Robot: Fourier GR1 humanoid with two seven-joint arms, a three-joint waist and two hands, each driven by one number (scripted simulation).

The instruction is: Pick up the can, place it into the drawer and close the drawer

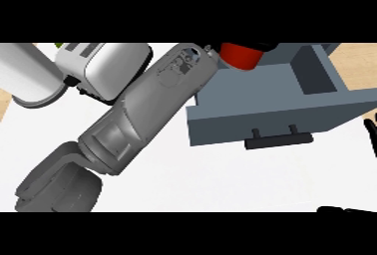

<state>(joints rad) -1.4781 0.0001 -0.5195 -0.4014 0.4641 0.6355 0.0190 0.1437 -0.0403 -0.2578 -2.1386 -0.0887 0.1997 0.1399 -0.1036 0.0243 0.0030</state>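
1. I look steeply down on a white tabletop (221, 179) that fills most of my view, plain and evenly lit.
2. At ten to eleven o'clock stands a white and silver toaster (103, 62), with a pale rounded appliance (26, 74) just beside it at nine to ten o'clock; I cannot tell what that one is.
3. Light wood-toned surface (361, 67) shows at two o'clock, and a sliver at nine o'clock.

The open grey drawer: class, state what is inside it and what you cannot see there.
A red cylindrical can is above the back of the grey drawer; its top is cropped. The grey left forearm covers the back left corner, and the left hand is hidden.
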